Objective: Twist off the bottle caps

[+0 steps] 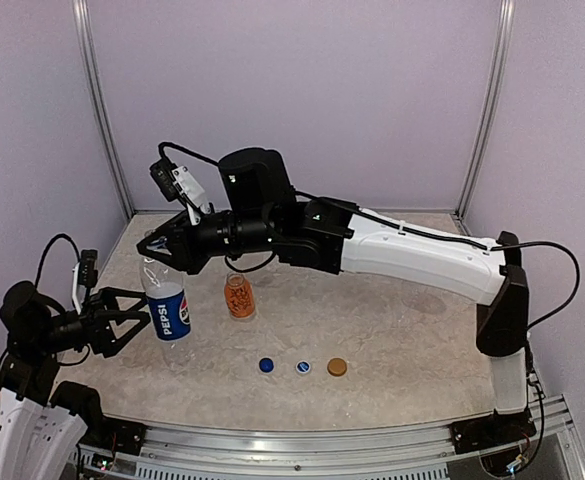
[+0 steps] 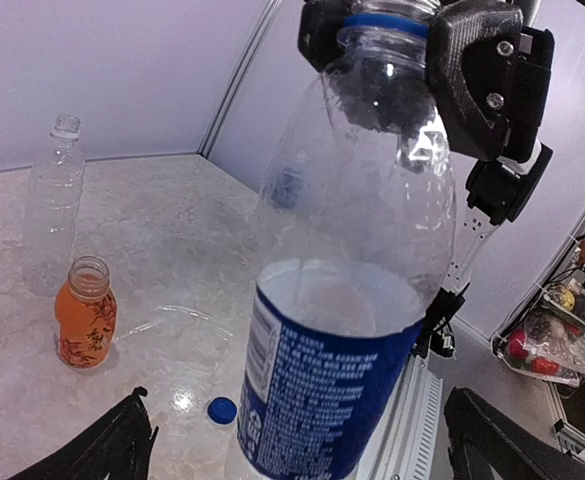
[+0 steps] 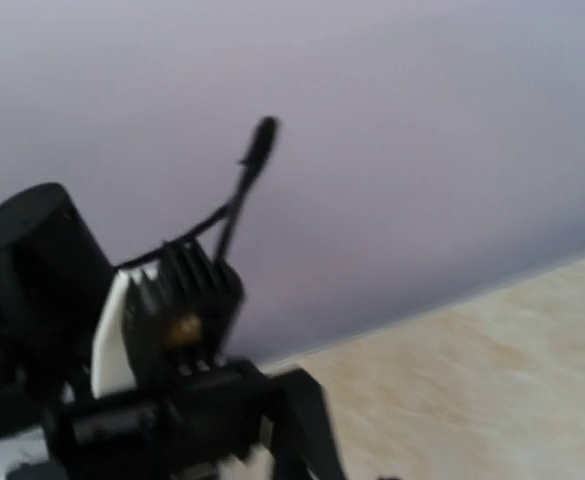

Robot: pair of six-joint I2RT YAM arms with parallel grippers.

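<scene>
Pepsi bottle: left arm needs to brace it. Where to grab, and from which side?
Grip the labelled mid-body of the Pepsi bottle, coming in level from its left, where the open left gripper stands just short of it. The bottle stands upright and the label band looks straight-walled, so flat fingers should seat there. The right gripper is clamped on the top, so that end is taken.

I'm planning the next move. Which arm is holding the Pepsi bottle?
Right. The right pincer grips the neck of the Pepsi bottle, while the left pincer stands open just left of the bottle's labelled body, well below the neck.
</scene>
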